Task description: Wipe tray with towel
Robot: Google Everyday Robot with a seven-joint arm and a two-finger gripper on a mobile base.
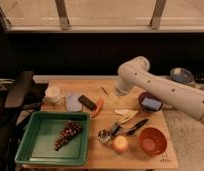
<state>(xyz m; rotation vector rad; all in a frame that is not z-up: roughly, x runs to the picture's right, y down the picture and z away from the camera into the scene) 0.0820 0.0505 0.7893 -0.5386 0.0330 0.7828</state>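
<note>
One gripper (121,93) over the table (107,159), jaws spread wide, holding nothing.
We see the towel (73,101) beside the cup (53,93), just beyond the tray (41,136); grapes (67,134) lie inside it.

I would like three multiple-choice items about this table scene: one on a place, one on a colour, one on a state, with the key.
1. Where is the towel? A in the tray; B on the table beside the white cup; C in the gripper.
2. What colour is the tray? A green; B red; C white.
3. What is the tray's state? A empty; B holding grapes; C upside down.
Key: B, the towel lies on the wood, and the gripper hangs over the table's back middle, apart from it; A, its walls are green; B, a dark bunch lies inside.
</note>
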